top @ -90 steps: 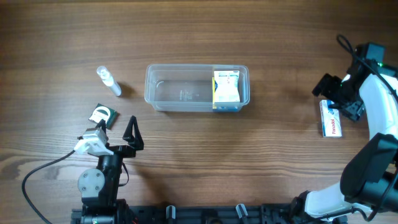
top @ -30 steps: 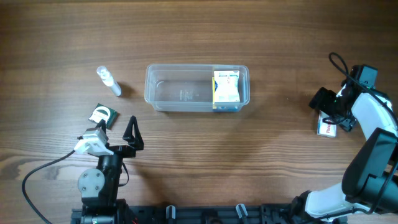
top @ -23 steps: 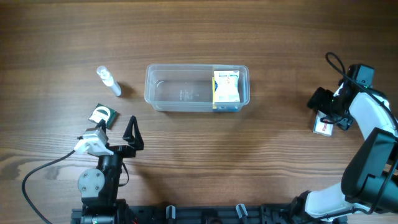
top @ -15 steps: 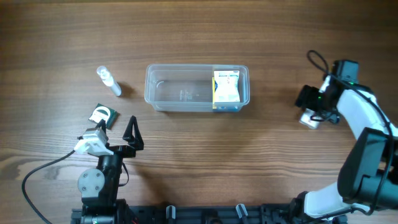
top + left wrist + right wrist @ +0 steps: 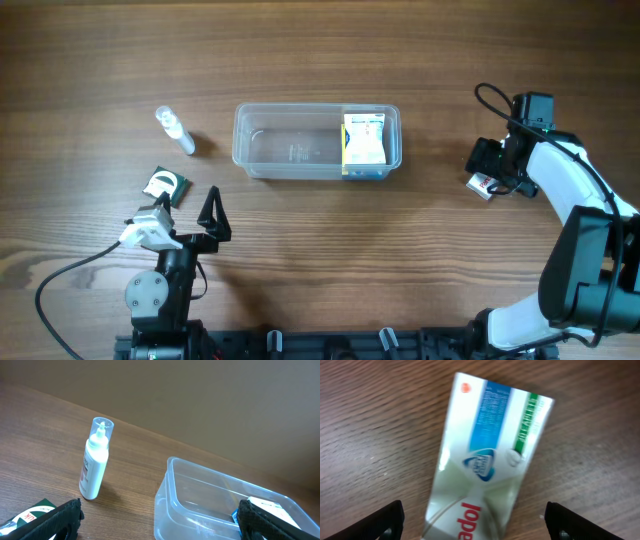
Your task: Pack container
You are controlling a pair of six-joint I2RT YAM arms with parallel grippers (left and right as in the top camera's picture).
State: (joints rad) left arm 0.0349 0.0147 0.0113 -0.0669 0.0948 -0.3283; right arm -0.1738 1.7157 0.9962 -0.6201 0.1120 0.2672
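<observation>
The clear container point(image 5: 285, 150) lies centre-left on the table, with a white, yellow and blue medicine box point(image 5: 364, 142) in its right end. Far right, a silver Panadol box point(image 5: 485, 465) lies slanted on the wood between the fingers of my right gripper point(image 5: 472, 522). The jaws stand wide and a gap shows on each side of the box. From overhead, only a corner of that box point(image 5: 482, 186) shows under the right gripper point(image 5: 488, 170). My left gripper point(image 5: 185, 208) rests open near the front left, facing the container point(image 5: 200, 505), and holds nothing.
A small white dropper bottle point(image 5: 176, 131) lies left of the container, upright in the left wrist view point(image 5: 94, 467). A dark green box point(image 5: 164, 186) sits beside the left gripper. A black cable loops above the right wrist point(image 5: 495, 100).
The right gripper has travelled left and down toward the container, and the Panadol box has moved along with it, its jaws narrowing a little. The left arm has not moved.
</observation>
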